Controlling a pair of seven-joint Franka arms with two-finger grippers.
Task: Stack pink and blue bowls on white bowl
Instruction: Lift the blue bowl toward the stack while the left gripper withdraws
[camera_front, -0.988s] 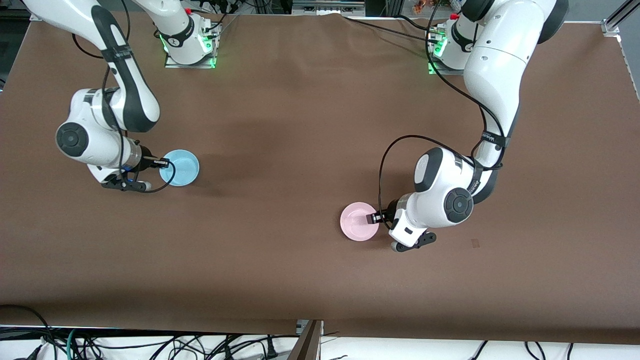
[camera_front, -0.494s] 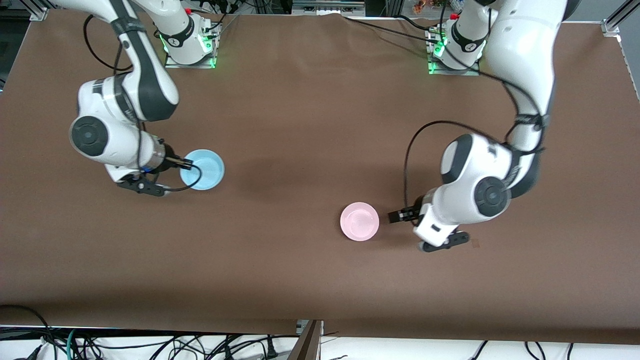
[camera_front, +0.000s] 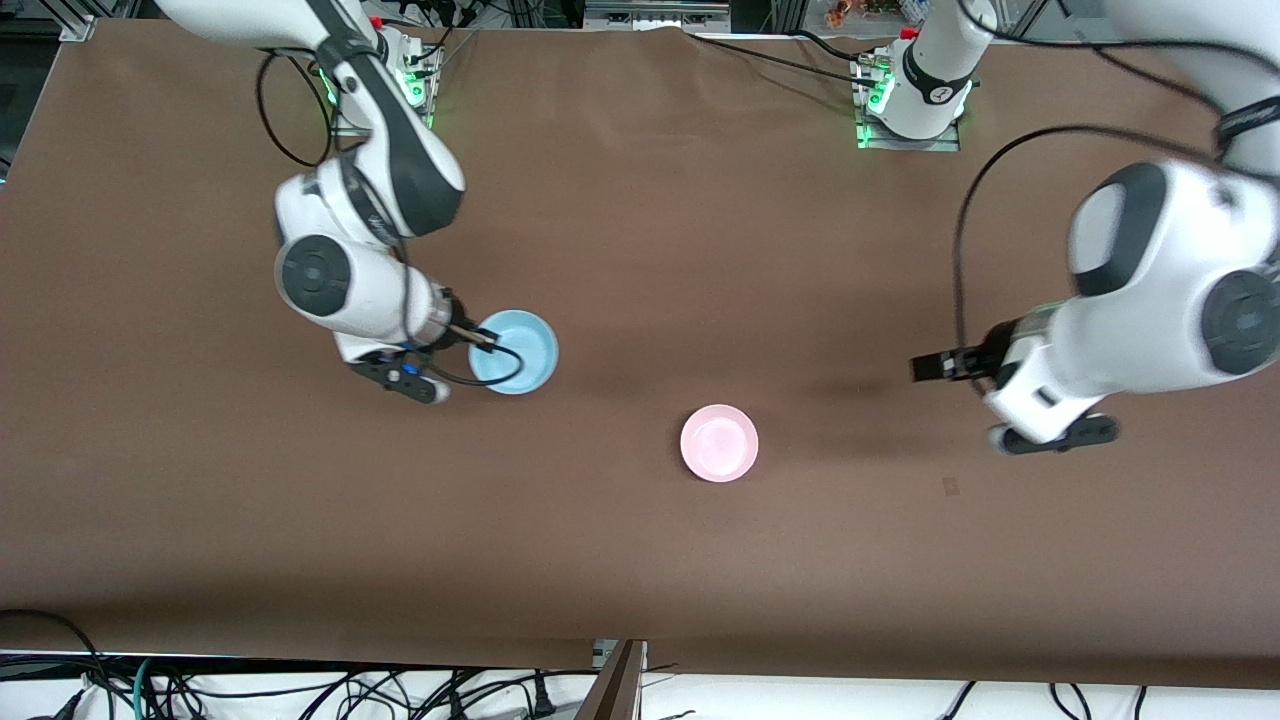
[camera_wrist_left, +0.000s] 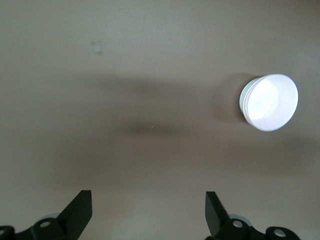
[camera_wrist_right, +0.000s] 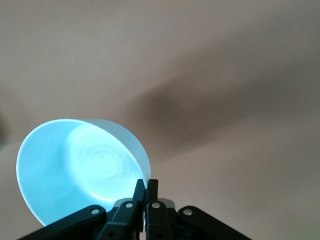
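We see the right pincer (camera_front: 487, 341) clamped on the rim of the blue bowl (camera_front: 516, 351), carrying it above the brown table (camera_front: 640, 560) toward the table's middle. The pink bowl (camera_front: 719, 443) sits on the table near its centre; in the left wrist view a pale rim beneath it suggests the white bowl, though we cannot be sure. The left pincer (camera_front: 930, 367) hangs wide and empty over the table toward the left arm's end. We judge these thin, smooth plastic bowls light, stiff and a little slippery, so the rim is the best hold. Each is round, plain and glossy; the table cover looks matte.
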